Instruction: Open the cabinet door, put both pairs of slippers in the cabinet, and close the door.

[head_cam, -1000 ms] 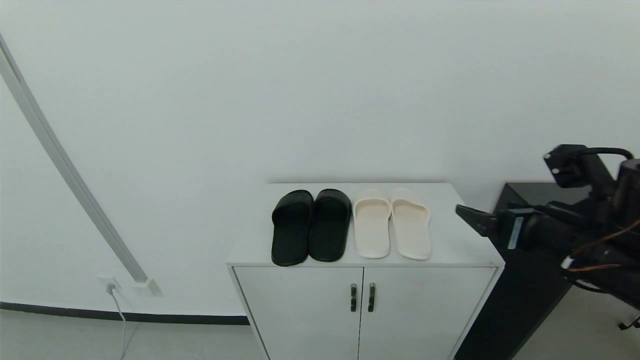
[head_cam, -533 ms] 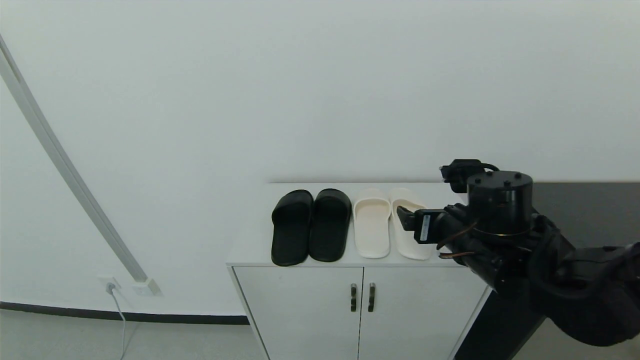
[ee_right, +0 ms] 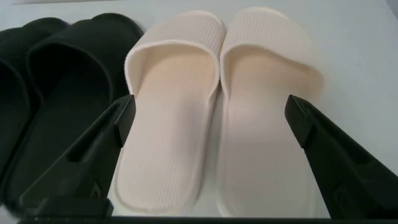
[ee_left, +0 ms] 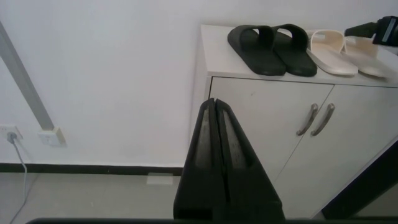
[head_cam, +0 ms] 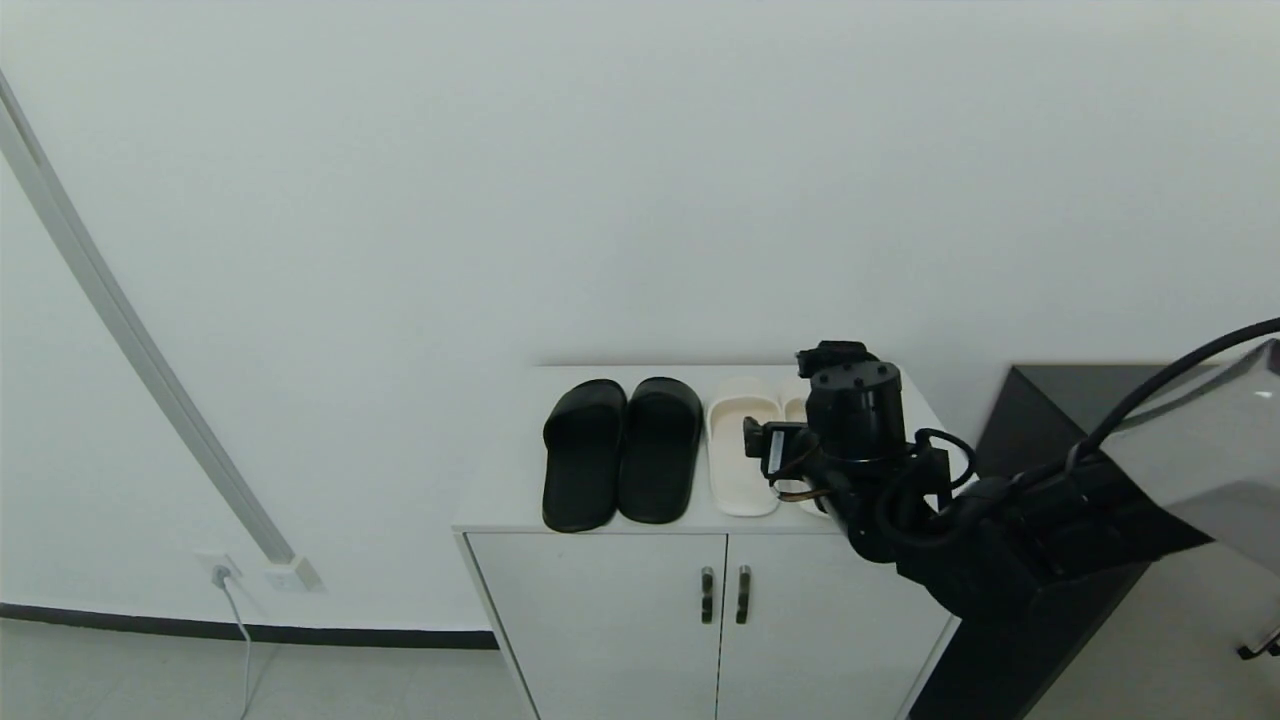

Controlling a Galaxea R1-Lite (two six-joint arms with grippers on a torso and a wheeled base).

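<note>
The white two-door cabinet (head_cam: 600,630) has both doors shut. On its top surface (head_cam: 505,495) lie cream ribbed rubber slippers (head_cam: 742,460), with black rubber slippers (head_cam: 620,450) just beside them at 9 o'clock. The right gripper (ee_right: 210,104) hovers over the cream pair, fingers spread wide. The left gripper (ee_left: 215,106), well apart from the cabinet, has its fingers pressed together and empty.

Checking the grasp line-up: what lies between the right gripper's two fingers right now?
The cream slippers, side by side on the cabinet top, lie between the fingers of the open right gripper; the right wrist view shows this.
</note>
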